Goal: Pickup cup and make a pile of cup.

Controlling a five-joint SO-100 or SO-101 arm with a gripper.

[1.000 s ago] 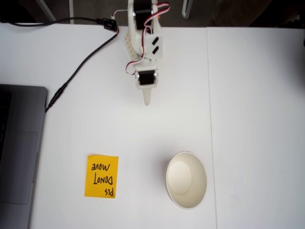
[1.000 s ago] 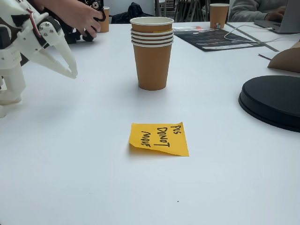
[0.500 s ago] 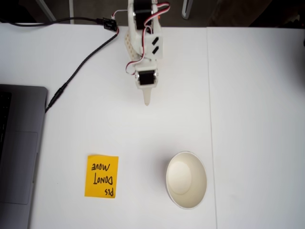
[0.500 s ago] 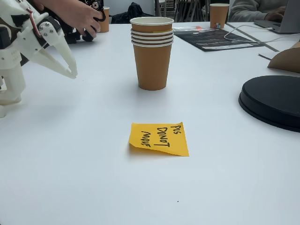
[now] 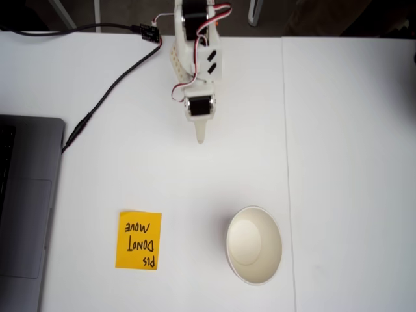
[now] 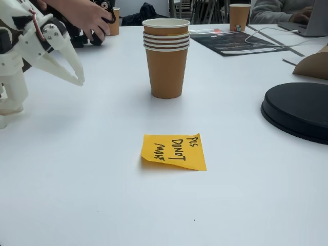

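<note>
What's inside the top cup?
Nothing that shows. From above, the cup has a bare cream inside and bottom. From the side it is a pile of cups, one rim over another; what lies between the nested cups is covered.

Brown cup pile (image 6: 166, 56), orange note (image 6: 174, 151), seemingly white table (image 6: 102, 205).

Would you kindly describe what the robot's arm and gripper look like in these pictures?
The arm is white printed plastic with black servo motors set into it and red, white and black wires looping at its top. The gripper has long, tapering white fingers ending in points, with small screws at their base.
</note>
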